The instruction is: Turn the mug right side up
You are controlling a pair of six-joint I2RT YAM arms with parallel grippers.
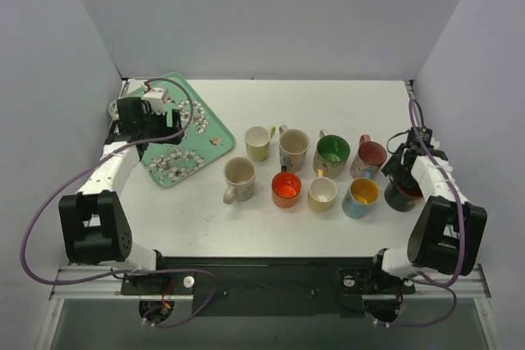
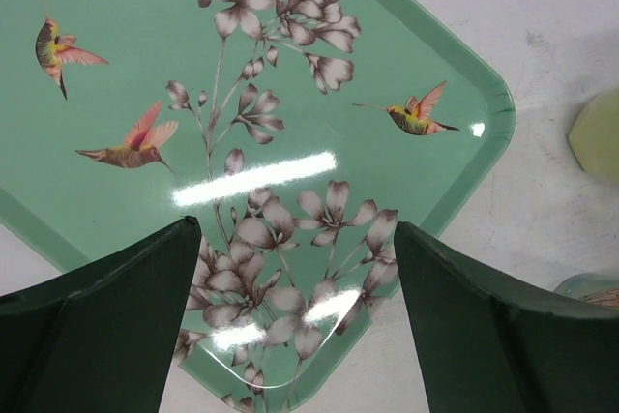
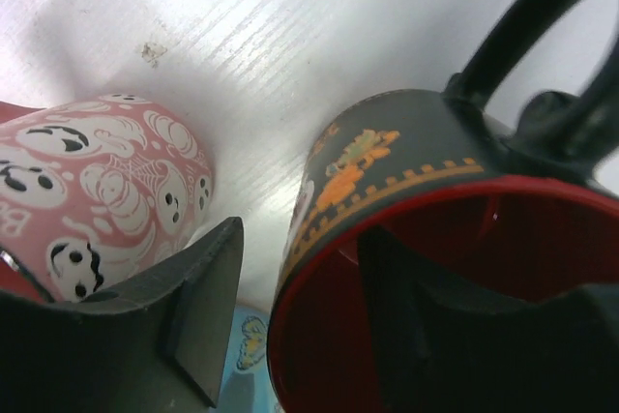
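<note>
The black mug (image 3: pixel 387 171) stands mouth-up at the tabletop's (image 1: pixel 328 104) right edge, directly under the right gripper (image 3: pixel 309 321), whose half-open jaws straddle its wall, one finger inside, gripping nothing.

Black mug (image 3: pixel 406 142) cut off by bottom edge; pink ghost mug (image 3: pixel 106 181) cropped at left edge

Probably lab: white-walled robot booth (image 1: pixel 279 14).

Bright, even light is washing the table (image 1: pixel 328 104), leaving soft shadows. Glare is streaking the tray (image 2: pixel 445 181) (two white bars), and the dark mug (image 3: pixel 387 171) is blurring.
</note>
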